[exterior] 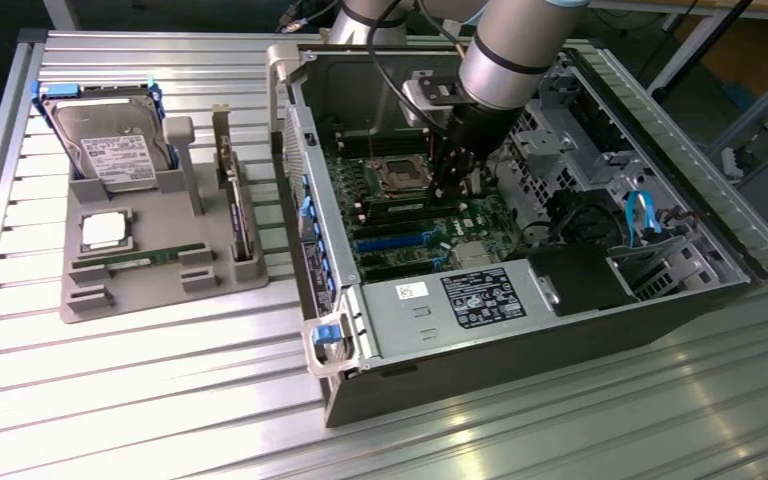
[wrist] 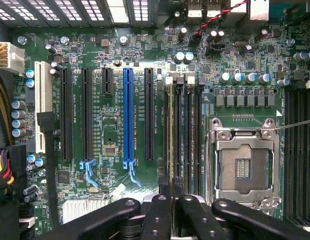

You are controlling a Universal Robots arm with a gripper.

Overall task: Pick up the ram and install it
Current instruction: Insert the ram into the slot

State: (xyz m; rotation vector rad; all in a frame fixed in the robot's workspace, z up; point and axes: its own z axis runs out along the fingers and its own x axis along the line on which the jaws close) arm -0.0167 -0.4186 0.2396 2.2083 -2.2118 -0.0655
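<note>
The black two-finger gripper (wrist: pixel 171 195) is clamped on the thin green ram stick (wrist: pixel 167 125). The stick stands on edge at the long black slots (wrist: pixel 187 130), just beside the square silver CPU socket (wrist: pixel 242 165). A twin stick (exterior: pixel 144 258) lies on the grey tray (exterior: pixel 157 295). Writing on the board & stickers is too small to read.

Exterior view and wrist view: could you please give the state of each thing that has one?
Dark computer case: open, lying on its side.
Silver CPU socket: empty.
Thin green ram stick: on edge at a memory slot, gripped.
Hand: shut on the stick.
Second ram stick: lying in the grey holder.
Grey hard drive: propped in the holder.
</note>
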